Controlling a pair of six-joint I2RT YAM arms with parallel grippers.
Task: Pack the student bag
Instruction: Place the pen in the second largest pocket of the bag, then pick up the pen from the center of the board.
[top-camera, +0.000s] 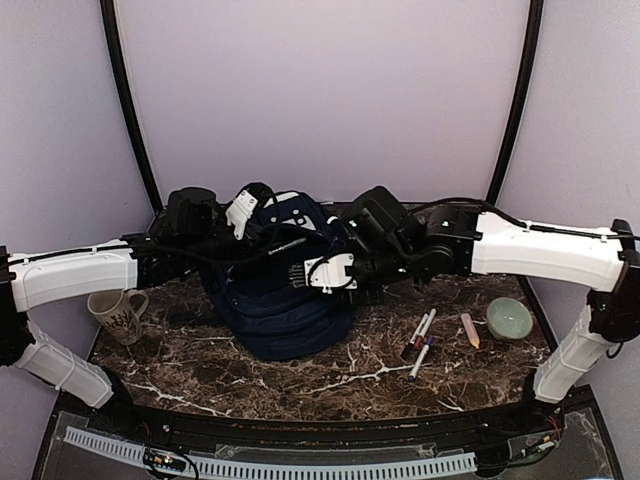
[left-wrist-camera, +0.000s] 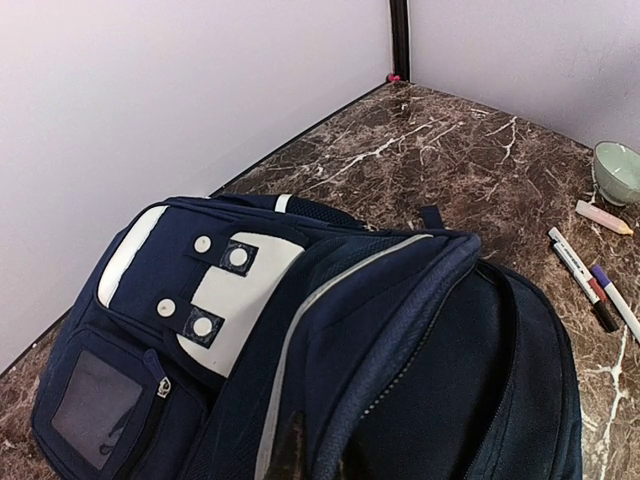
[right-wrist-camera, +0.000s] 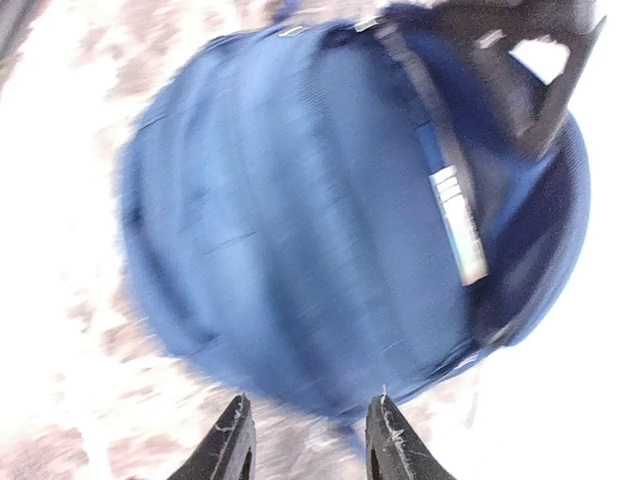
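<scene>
While my left gripper (left-wrist-camera: 322, 462) is clenched, seemingly on a fabric edge of the student bag (top-camera: 285, 325) to steady it at the centre of the table (top-camera: 200, 372), my right gripper (right-wrist-camera: 305, 440) hangs released and empty above it. The markers (top-camera: 420, 345) wait at its 3 o'clock.

The left gripper (left-wrist-camera: 320, 458), jaws closed, pinches the fabric at the open main compartment of the student bag (left-wrist-camera: 400, 340). The bag's white snap-button patch (left-wrist-camera: 245, 300) lies ahead-left of the claw. Ahead-right, on the marble table (left-wrist-camera: 420, 140), lie markers (left-wrist-camera: 580, 272), then a pale crayon (left-wrist-camera: 603, 217) and a green bowl (left-wrist-camera: 620, 172) farther out.
</scene>
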